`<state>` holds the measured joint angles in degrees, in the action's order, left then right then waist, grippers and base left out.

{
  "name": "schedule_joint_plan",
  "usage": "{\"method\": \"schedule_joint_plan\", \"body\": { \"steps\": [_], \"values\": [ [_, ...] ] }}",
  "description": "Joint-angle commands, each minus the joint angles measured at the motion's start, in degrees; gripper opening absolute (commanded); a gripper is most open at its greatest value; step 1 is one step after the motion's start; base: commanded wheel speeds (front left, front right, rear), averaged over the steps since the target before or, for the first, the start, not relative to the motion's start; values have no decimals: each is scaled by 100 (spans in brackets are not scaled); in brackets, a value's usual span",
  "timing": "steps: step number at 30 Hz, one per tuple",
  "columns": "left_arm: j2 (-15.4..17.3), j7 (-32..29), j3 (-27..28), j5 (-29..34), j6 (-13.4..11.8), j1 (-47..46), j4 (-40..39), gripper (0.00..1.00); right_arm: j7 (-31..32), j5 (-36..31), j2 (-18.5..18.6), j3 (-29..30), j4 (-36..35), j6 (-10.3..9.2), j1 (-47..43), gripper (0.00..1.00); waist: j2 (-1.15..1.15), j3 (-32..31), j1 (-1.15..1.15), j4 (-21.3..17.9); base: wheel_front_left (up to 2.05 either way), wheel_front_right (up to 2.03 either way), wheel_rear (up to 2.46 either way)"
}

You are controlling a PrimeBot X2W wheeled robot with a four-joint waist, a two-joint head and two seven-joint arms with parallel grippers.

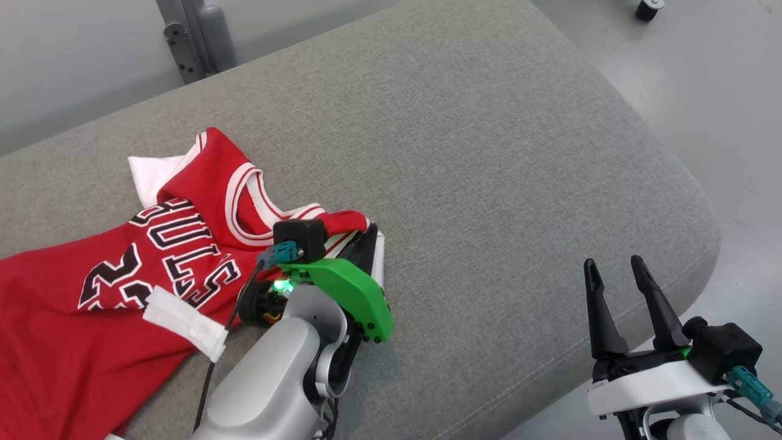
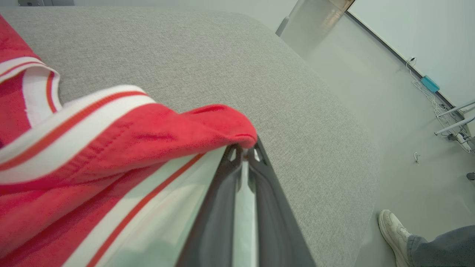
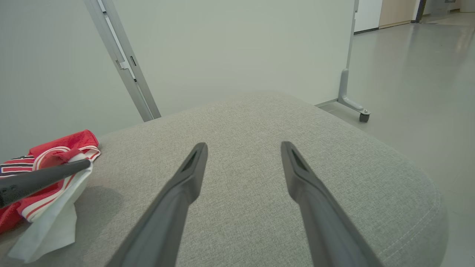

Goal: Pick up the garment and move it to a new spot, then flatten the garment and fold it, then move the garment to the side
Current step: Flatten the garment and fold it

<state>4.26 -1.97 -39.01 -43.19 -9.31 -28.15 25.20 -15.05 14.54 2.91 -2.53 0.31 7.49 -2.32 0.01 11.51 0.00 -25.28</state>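
so — garment (image 2: 111, 141) pinched in left gripper (image 2: 244, 152)

Grey fabric bench (image 1: 489, 153) with rounded corners, a red-and-white jersey (image 1: 61, 318) on its left side.

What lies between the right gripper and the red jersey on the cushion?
Bare grey cushion and nothing else, as the head view shows. The left gripper is shut on that side of the jersey.

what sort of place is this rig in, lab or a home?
Probably a lab or office test space: smooth bare floor, white partition panel on a wheeled foot, loose cables along the wall, grey upholstered bench as worktop.
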Motion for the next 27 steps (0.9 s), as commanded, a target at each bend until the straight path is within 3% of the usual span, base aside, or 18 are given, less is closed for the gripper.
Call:
{"method": "schedule_joint_plan", "body": {
  "steps": [1, 5, 9, 10, 11, 12, 14, 19, 23, 27],
  "values": [
    [-34, -36, 43, -114, 63, -153, -150, 0, -20, 57, 1, -9, 17, 0, 52, 100, -1, -3, 0, -16, 0, 0, 0],
    [-78, -224, 180, -459, 32, -391, -418, 0, -20, 82, 1, -129, 47, 0, 121, 100, -1, 39, 0, -133, 0, 0, 0],
    [-105, -313, 283, -672, -51, -671, -45, 0, -20, 122, 2, -266, 73, 0, 145, 100, -1, 101, 0, -313, 0, 0, 0],
    [-107, -275, 287, -677, -56, -739, 111, 11, -20, 118, 2, -286, 83, 0, 154, 100, -1, 113, 0, -359, 0, 0, 0],
    [-112, -240, 247, -654, -10, -803, 282, 45, -20, 125, 2, -297, 87, 0, 158, 100, -1, 127, 0, -405, 0, 0, 0],
    [-114, -142, 256, -626, 2, -870, 477, 100, -20, 142, 2, -295, 93, 0, 165, 100, -1, 147, 0, -447, 0, 0, 0],
    [-104, 130, 224, -448, -17, -1019, 859, 100, -20, 136, 2, -275, 109, 0, 144, 100, -1, 157, 0, -499, 0, 0, 0],
    [-115, 648, 80, -364, 231, -880, 1246, 100, -20, 56, 3, -68, 64, 0, -52, 100, -1, 53, 0, -378, 0, 0, 0],
    [-78, 1200, -90, -221, 442, -473, 901, 100, -20, -82, 4, 183, -51, 0, -155, 100, -1, -102, 0, -35, 0, 0, 0],
    [151, 1571, -144, 31, 351, 44, 306, 100, -20, -259, 8, 427, -246, 0, -204, 100, -1, -267, 0, 447, 0, 0, 0]
  ]
}}
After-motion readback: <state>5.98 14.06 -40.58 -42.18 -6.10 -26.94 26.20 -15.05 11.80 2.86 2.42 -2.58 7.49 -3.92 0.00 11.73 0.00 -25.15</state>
